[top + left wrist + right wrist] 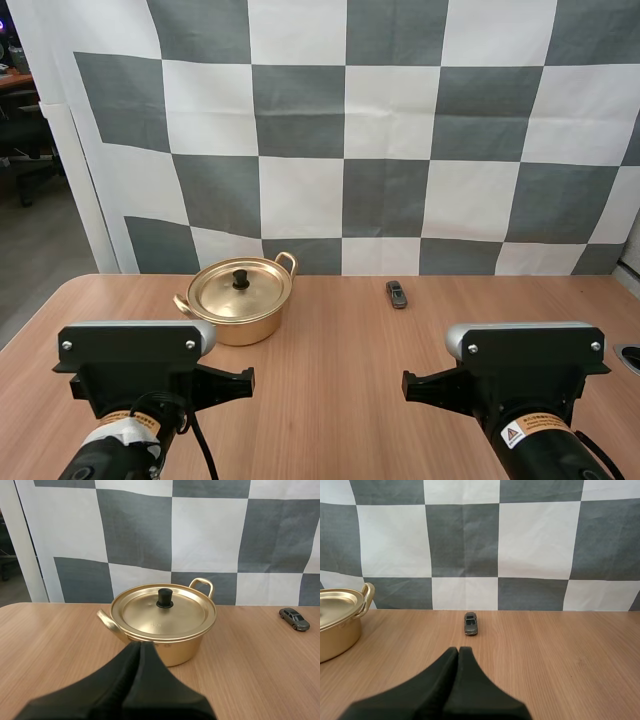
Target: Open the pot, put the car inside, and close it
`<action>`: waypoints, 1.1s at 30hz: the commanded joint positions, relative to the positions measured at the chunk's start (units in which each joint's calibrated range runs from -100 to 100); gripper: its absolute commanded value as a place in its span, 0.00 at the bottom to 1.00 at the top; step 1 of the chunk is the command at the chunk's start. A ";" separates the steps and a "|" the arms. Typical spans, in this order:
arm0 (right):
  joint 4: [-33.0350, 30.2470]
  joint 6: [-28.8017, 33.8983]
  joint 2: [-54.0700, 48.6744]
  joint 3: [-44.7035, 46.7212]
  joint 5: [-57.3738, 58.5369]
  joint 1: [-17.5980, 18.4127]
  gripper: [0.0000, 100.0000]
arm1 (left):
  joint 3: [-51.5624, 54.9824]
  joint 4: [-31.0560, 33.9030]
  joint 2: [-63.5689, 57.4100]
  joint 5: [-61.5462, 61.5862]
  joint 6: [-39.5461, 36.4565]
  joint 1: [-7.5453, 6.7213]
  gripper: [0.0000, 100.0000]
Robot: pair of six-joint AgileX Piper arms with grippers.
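the wooden bench (350, 390) runs across the whole near field, light-grained and flat. over its near edge stand the left arm (140, 375) and the right arm (525, 370), side by side and well apart.

the gold-coloured pot (240, 328) sits upright on the bench toward the far left, ahead of the left arm. its far handle (287, 262) points away to the right and its near handle (184, 304) points to the near left. the lid (222, 292) lies flat on the pot, seated on the rim all round, so the pot is closed.

the left hand (139, 644) has its two black fingers pressed together into one dark wedge, gripping nothing. its tip points at the pot's near wall, and i cannot tell how close it comes. the right hand (458, 649) is likewise drawn together with nothing between the fingers. it points straight down the bench at the car, well short of it.

the car (397, 294) is a small grey toy standing on its wheels on the bare bench. it is to the right of the pot and apart from it, near the far edge, its length running away from the arms.

smallest is the black knob (241, 280), upright at the middle of the lid.
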 commanded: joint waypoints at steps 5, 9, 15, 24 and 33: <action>3.71 -0.03 0.00 0.00 -0.07 0.04 0.00 | 0.00 -0.20 0.00 0.05 0.05 -0.01 0.00; 4.03 -0.03 0.00 0.00 -0.07 0.04 0.00 | 0.00 -0.89 0.00 0.05 0.05 -0.01 0.00; 4.03 -0.03 0.00 0.00 -0.65 0.04 0.00 | 0.00 -3.03 0.00 -0.16 0.05 -1.46 0.00; -11.96 -3.42 0.00 0.00 -28.39 0.04 0.00 | 0.00 10.52 0.00 -31.59 9.55 -1.46 0.00; -24.73 -12.01 0.00 0.00 -85.57 0.04 0.00 | -0.71 12.18 0.00 -78.35 20.35 -1.46 0.00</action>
